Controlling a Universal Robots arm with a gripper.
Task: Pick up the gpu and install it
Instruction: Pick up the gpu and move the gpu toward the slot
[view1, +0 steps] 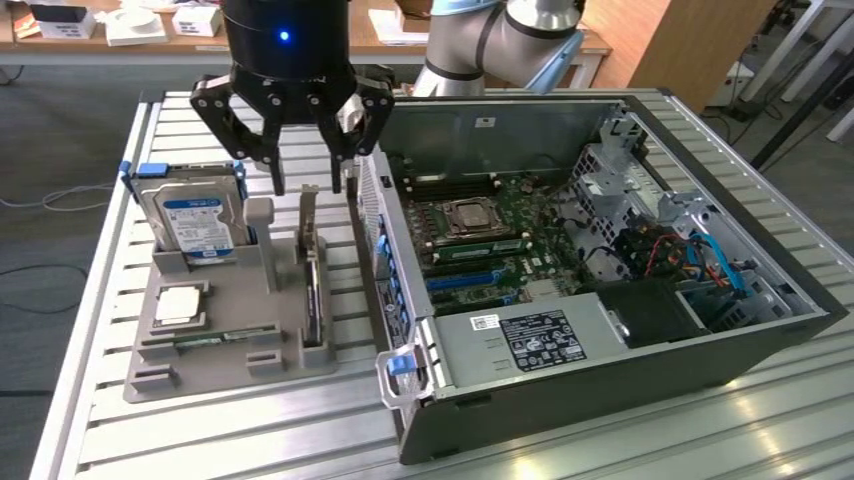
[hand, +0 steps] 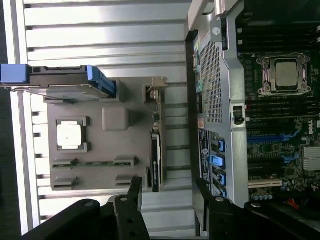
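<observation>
The gpu (view1: 311, 272) stands on its edge in a slot of the grey holder (view1: 200, 378), a thin dark card with its silver bracket end toward the back. My gripper (view1: 308, 182) hangs open just above the card's back end, one finger on each side of it, touching nothing. In the wrist view the gpu (hand: 155, 150) lies ahead of the open gripper (hand: 169, 194), beside the case's rear panel. The open computer case (view1: 747, 350) lies at the exterior view's right, its motherboard (view1: 481, 235) exposed with blue card slots (view1: 467, 281).
In the holder also sit a hard drive (view1: 196, 215) with blue rails, a processor (view1: 180, 305) and a memory stick (view1: 214, 340). The case's rear wall (view1: 387, 280) stands close beside the gpu. The slatted metal table (view1: 240, 430) carries everything.
</observation>
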